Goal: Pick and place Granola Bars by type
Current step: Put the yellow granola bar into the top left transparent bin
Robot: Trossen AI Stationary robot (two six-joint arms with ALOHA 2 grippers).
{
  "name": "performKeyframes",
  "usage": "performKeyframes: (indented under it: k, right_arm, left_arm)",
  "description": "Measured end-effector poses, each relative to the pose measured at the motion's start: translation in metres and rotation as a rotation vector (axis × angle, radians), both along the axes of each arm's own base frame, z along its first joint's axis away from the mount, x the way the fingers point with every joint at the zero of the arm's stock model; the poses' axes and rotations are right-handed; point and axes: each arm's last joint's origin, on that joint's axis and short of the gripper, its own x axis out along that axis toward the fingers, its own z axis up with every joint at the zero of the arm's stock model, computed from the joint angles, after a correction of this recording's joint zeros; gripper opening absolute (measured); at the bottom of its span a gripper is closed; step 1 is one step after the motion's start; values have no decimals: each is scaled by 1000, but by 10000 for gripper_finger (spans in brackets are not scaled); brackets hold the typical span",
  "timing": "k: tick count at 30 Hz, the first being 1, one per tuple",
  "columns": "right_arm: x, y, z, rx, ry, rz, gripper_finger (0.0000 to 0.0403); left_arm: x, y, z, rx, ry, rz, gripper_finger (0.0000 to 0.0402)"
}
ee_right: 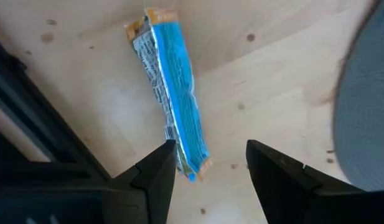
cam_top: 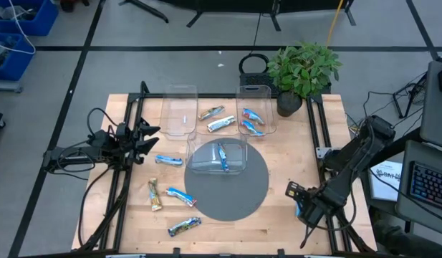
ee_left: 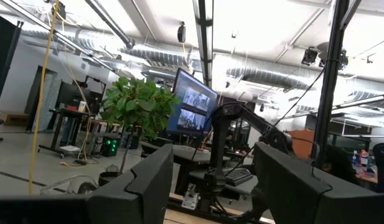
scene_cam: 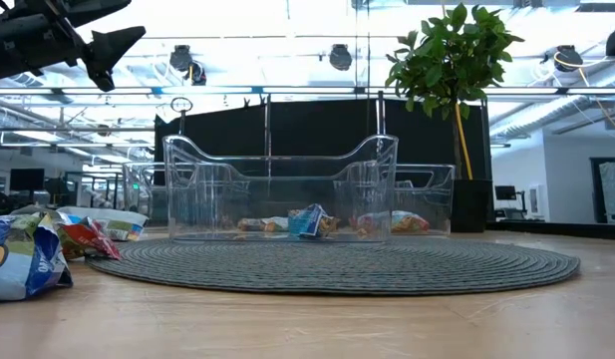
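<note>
Foil bars lie loose on the wood: a blue one [cam_top: 168,160], a tan one [cam_top: 155,193], another blue one [cam_top: 180,196] and a silvery one [cam_top: 184,226]. Two more [cam_top: 215,118] lie between the far bins. My right gripper [cam_top: 301,206] [ee_right: 210,152] is open at the table's near right, low over a bright blue bar [ee_right: 173,87] with tan ends that lies flat on the wood. One end of that bar reaches between the fingers, which are not on it. My left gripper [cam_top: 150,136] [ee_left: 213,162] is open, raised at the left and level, facing the room.
Three clear bins: an empty one [cam_top: 179,111] far left, one [cam_top: 255,107] far right holding two blue bars, and one [cam_top: 217,159] on the round grey mat [cam_top: 228,204] holding one bar. A potted plant [cam_top: 303,68] stands at the far right corner. Black rails run along both table sides.
</note>
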Motion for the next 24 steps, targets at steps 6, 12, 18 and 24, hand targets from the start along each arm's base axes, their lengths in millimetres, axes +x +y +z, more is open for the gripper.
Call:
performKeyframes:
  k: [6, 12, 18, 24]
  right_arm:
    - [-6, -7, -23, -17, 35, -4, 189]
    - [-11, -12, -37, -15, 74, -29, 188]
    - [-12, -12, -46, 11, 52, -40, 192]
    - [-12, -13, -55, 34, 34, -46, 192]
  left_arm:
    - [0, 0, 0, 0, 0, 0, 225]
    - [0, 0, 0, 0, 0, 0, 225]
    - [0, 0, 0, 0, 0, 0, 225]
    - [0, 0, 0, 0, 0, 0, 225]
